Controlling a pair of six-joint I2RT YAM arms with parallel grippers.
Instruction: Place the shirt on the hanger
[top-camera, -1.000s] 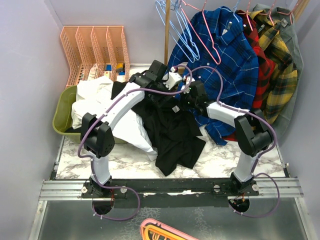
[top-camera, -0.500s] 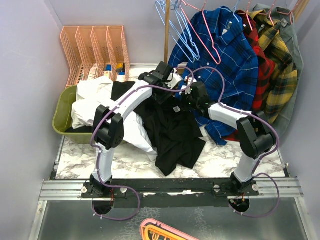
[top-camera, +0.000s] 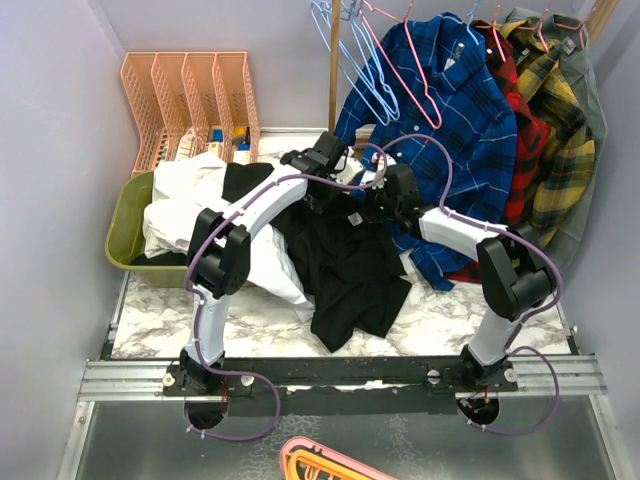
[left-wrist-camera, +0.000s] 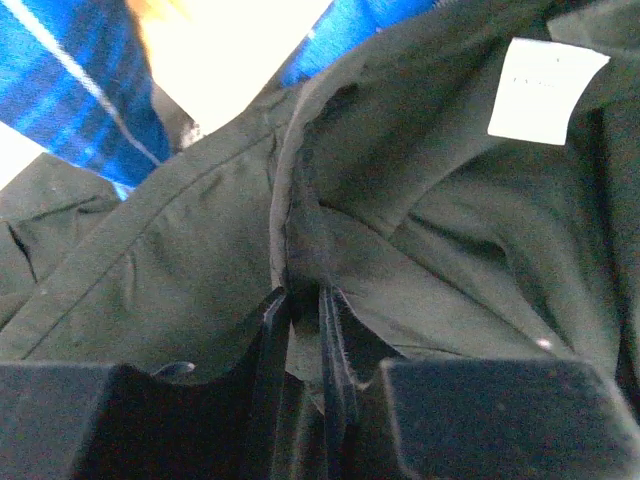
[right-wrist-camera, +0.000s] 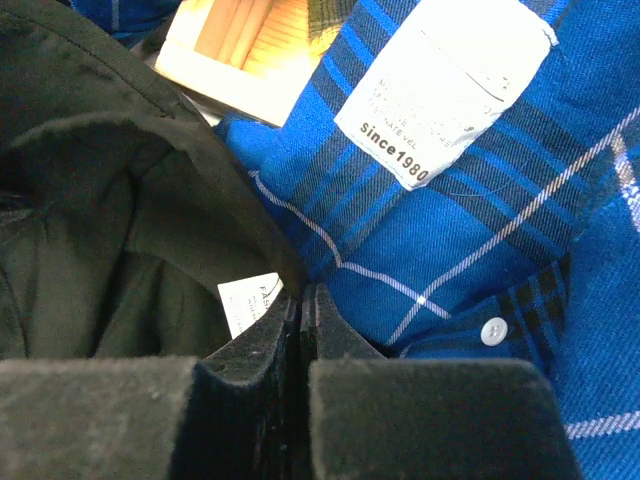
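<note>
Left arm (top-camera: 262, 205) and right arm (top-camera: 455, 228): white link shells, chunky black joint housings, a looping purple cable (top-camera: 240, 437) on each. Bases sit on a black rail (top-camera: 340, 372) with silver bolt heads (top-camera: 433, 377). Wrist views show matte black squared fingers (left-wrist-camera: 270, 350), slightly fuzzy surface.

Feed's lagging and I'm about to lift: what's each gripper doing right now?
Left gripper: closed, pinching a fold of the black shirt.
Right gripper: closed on the shirt's edge, right beside the blue plaid shirt.
</note>
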